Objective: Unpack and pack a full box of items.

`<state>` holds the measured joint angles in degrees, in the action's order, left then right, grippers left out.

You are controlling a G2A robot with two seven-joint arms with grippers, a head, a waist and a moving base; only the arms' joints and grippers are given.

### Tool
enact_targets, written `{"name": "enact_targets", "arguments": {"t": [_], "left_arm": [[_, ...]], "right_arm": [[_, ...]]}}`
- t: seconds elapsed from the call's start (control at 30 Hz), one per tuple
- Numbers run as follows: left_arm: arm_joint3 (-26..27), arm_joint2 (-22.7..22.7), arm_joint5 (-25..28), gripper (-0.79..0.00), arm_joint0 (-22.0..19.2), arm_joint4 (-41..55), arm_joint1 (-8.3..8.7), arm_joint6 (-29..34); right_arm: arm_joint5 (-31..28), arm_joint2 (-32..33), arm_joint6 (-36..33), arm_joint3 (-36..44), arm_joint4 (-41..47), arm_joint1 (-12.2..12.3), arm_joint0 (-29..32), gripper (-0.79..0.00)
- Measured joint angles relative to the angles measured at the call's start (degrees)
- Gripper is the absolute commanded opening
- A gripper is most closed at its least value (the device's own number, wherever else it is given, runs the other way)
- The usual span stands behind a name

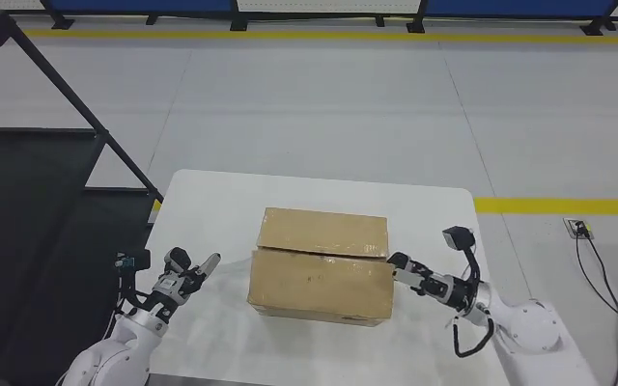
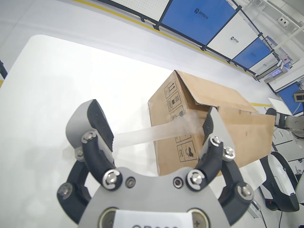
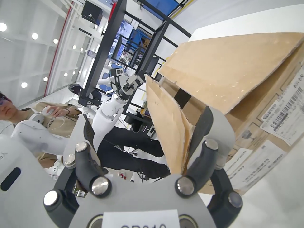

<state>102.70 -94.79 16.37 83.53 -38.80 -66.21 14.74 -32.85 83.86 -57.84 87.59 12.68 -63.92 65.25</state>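
A brown cardboard box [image 1: 322, 280] stands in the middle of the white table [image 1: 212, 207], its two top flaps folded over. My left gripper [image 1: 193, 270] is at the box's left end, a short way off it. In the left wrist view this gripper [image 2: 154, 110] is open, and a strip of clear tape [image 2: 142, 136] runs from the box [image 2: 237, 124] across to one of its fingers [image 2: 99, 124]. My right gripper [image 1: 398, 262] is at the box's right end. It is open [image 3: 147, 117] with the edge of the near flap [image 3: 166, 119] between its fingers, resting against one finger [image 3: 209, 129].
A black metal frame [image 1: 68, 106] and a dark panel stand off the table's left side. Bare table lies behind the box and at both its ends. A yellow floor line [image 1: 546, 205] runs to the right.
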Motion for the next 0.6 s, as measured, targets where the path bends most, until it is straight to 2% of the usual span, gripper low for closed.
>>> {"name": "enact_targets", "arguments": {"t": [0.23, 0.6], "left_arm": [[-0.1, 1.0, 0.4, 0.000, -0.5, 1.4, 0.03, 2.3], [0.8, 1.5, 6.2, 0.000, -0.3, 2.1, 0.41, 3.8]], "right_arm": [[-2.1, 1.8, -5.9, 1.3, 6.8, 0.9, 1.4, 0.000], [-1.4, 0.7, -12.2, 6.6, 10.0, 2.2, 3.1, 0.000]]}}
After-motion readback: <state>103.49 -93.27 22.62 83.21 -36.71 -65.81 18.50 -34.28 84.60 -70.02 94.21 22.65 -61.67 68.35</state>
